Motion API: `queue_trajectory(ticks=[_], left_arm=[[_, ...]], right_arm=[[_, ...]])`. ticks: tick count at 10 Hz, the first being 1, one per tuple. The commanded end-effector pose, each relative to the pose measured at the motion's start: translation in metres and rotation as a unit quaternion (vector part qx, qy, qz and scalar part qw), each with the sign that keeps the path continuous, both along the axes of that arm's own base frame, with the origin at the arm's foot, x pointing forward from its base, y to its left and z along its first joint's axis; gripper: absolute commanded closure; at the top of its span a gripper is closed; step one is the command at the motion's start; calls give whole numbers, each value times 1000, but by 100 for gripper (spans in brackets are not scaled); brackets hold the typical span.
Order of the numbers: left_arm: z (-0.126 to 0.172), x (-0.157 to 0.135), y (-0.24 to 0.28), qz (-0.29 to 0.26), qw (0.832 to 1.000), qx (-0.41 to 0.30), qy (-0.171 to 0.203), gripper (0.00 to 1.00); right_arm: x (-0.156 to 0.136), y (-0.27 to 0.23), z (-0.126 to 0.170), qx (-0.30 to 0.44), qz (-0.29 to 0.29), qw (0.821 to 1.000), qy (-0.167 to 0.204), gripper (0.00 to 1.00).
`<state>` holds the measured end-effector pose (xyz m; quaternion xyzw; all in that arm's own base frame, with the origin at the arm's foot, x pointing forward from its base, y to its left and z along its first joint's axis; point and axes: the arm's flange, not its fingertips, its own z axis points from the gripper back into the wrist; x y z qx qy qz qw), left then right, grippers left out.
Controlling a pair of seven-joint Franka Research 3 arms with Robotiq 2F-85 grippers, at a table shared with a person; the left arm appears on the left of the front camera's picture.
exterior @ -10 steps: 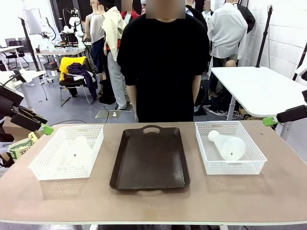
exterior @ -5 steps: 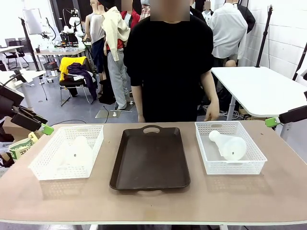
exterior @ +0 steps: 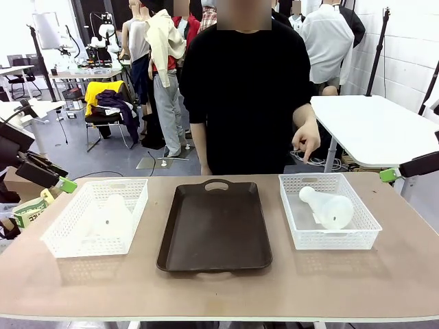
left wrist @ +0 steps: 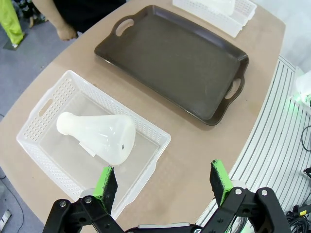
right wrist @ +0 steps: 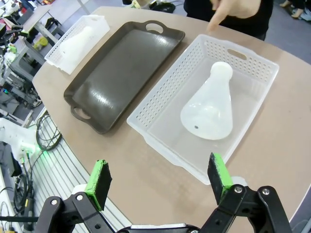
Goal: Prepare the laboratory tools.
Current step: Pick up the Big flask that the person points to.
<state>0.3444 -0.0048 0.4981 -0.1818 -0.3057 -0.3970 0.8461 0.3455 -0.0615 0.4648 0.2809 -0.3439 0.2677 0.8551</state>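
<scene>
Green-padded and black, the robot's left hand (left wrist: 163, 182) is spread wide and holds nothing. It hangs off the near edge of the pale brown surface (left wrist: 194, 155). Toward eleven o'clock from it in the left wrist view, a frosted white flask (left wrist: 99, 138) lies on its side in a white mesh basket (left wrist: 164, 139). Its narrow neck points to nine o'clock and its wide round base to three. Farther out, at one o'clock, sits a dark brown tray (left wrist: 170, 63) with nothing on it.

The right hand (right wrist: 159, 178) is likewise spread and empty, hovering short of the surface's edge. At one o'clock from it in the right wrist view, the second flask (right wrist: 209, 109) lies on its side in a second basket (right wrist: 160, 90). The neck points to twelve o'clock and the base faces the hand. Past that basket, at twelve o'clock, a person's hand (exterior: 306, 142) points a finger down toward it.

Whether the flasks are plastic or glass cannot be told. They look light, stiff and smooth, so probably slippery, and being round and lying down they may roll when nudged. The base seems too broad for a sure hold. The best grip is likely across the neck or the upper cone, squeezed gently, while keeping clear of the basket walls.
</scene>
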Motion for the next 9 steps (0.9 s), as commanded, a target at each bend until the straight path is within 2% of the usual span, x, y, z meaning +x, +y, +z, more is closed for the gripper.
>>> queue_trajectory(ticks=[1, 9], left_arm=[[0, 0, 2, -3, 1000, 3, -2, 0], [0, 0, 2, -3, 1000, 3, -2, 0]], right_arm=[[4, 0, -2, 9, 7, 1000, -8, 0], [4, 0, -2, 9, 7, 1000, -8, 0]])
